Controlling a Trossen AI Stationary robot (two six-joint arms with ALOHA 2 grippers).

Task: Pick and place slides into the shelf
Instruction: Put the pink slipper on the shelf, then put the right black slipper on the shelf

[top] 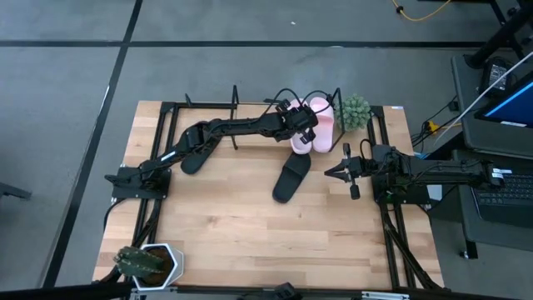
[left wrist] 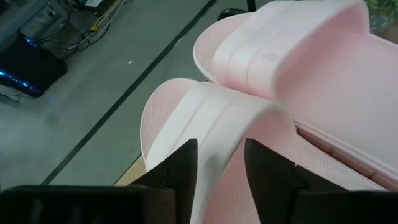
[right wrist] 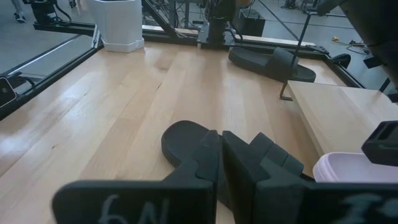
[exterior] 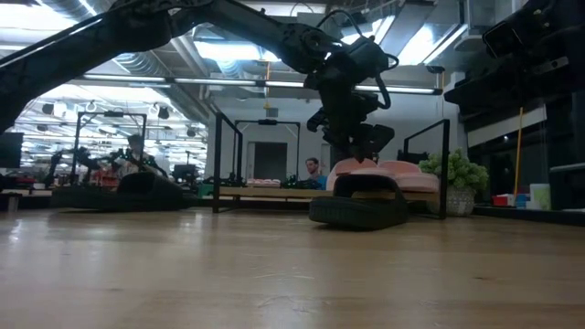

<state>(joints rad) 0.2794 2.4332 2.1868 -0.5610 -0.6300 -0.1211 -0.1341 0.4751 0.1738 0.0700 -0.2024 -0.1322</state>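
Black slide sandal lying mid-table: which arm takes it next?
Right. The right tool hangs free beside the black slide sandal; the left tool is busy at the pale pink slide sandal on the shelf.

I'm seeing only two markings: pale characters on the right gripper [right wrist: 221, 155] body in its own wrist view, one looking like "6N" or similar, upside down and too blurred for me to be sure. I'm reading nothing anywhere else.
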